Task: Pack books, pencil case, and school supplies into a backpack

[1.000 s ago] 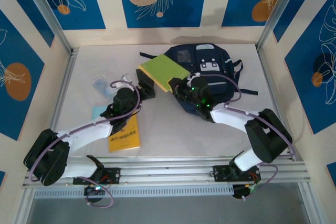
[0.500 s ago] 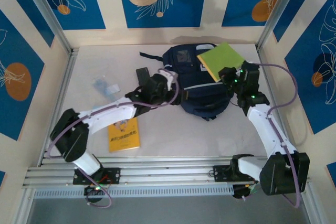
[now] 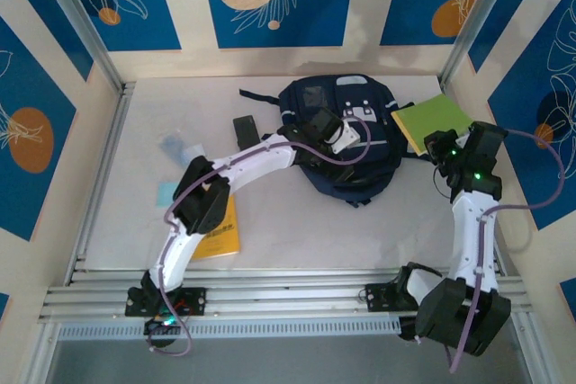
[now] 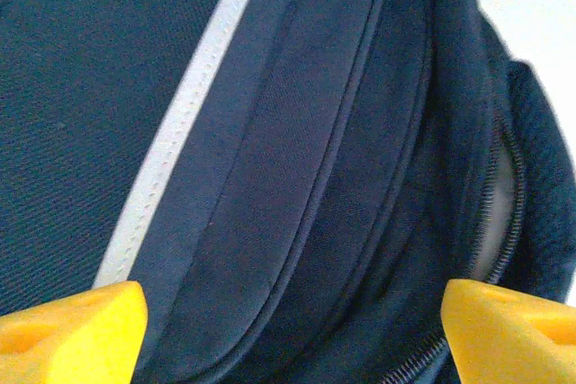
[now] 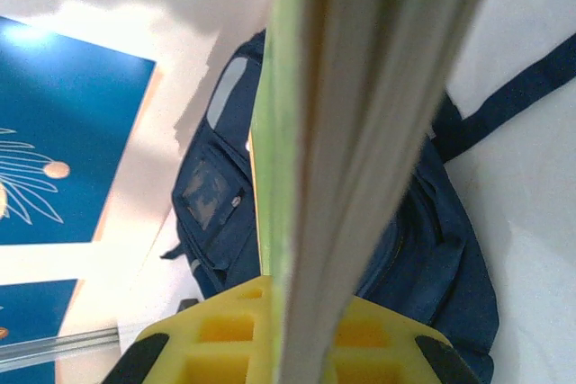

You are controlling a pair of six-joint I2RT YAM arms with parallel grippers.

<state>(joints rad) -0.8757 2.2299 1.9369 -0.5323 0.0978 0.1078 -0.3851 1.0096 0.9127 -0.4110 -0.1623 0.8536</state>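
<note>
Backpack (image 3: 373,164) lies flat at the far middle of the table (image 3: 297,222), with nothing seen going into it yet, as both arms change places above it. The right jaws, clenched on the green book (image 3: 430,121), have swung it within a second from the backpack's left side, across its top, to the table's right edge. There it hangs tilted just beside the backpack. The left arm has meanwhile left the table's left side and now reaches over the backpack, its left jaws spread wider than before and holding nothing. From the left wrist they hover over navy fabric, close to a zip opening (image 4: 506,188) that shows a pale lining. The swap likely clears the way for the left arm to hold the mouth open while the green book is fed in from the right. The yellow book (image 3: 220,236) waits near the near-left corner, partly under the left arm. The pencil case (image 3: 244,129) lies just left of the backpack, and the light-blue pad (image 3: 166,192) and the whitish piece (image 3: 178,147) sit towards the left edge.
</note>
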